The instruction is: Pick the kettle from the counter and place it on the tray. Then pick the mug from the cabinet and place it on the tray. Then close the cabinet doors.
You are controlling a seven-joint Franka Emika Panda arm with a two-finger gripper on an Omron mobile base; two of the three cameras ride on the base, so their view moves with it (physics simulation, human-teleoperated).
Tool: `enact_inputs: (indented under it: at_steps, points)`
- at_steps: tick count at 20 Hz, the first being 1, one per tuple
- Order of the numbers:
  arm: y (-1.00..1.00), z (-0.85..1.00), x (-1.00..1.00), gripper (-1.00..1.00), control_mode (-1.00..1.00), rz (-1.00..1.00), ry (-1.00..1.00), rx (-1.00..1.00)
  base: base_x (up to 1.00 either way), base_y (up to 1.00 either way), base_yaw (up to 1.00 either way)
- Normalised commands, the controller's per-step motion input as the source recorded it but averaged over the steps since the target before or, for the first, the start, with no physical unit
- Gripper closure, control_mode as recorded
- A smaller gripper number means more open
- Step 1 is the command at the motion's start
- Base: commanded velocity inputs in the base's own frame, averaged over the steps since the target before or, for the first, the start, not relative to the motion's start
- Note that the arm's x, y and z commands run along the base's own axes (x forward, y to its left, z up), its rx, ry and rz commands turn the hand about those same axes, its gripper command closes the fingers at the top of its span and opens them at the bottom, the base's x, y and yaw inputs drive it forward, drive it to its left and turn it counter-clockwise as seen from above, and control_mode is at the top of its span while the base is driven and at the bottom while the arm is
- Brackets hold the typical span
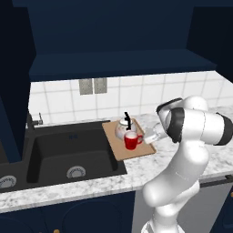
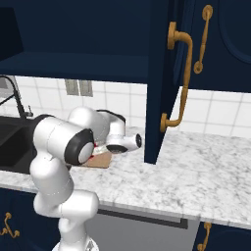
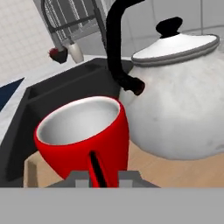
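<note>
kettle (image 1: 122, 129) and mug (image 1: 132, 140) rest on the tray (image 1: 136, 152); your gripper (image 3: 105, 178) fingers flank the mug handle, grip indeterminate; cabinet doors (image 2: 159, 78) remain open.

1. Kettle (image 1: 123, 128): round, white-silver, black arched handle; upright on tray, just behind mug.
2. Mug (image 1: 132, 140): glossy red, pale inside; upright on tray.
3. Tray (image 1: 119, 152): light-brown board on counter (image 1: 191, 170), beside sink.
4. Cabinet door (image 2: 162, 73): navy, brass handle, open.

White tiled wall (image 1: 136, 98) behind a black sink (image 1: 68, 154)
</note>
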Motion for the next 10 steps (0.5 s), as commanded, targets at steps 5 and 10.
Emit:
enact_inputs:
  at_steps: [5, 10]
  points:
    - [-0.05, -0.13, -0.25, -1.00, -1.00, 0.04, 0.00, 0.00, 0.00, 0.00, 0.00]
    - [-0.11, 0.09, -0.28, -1.00, -1.00, 0.00, -0.05, 0.00, 0.00, 0.00, 0.00]
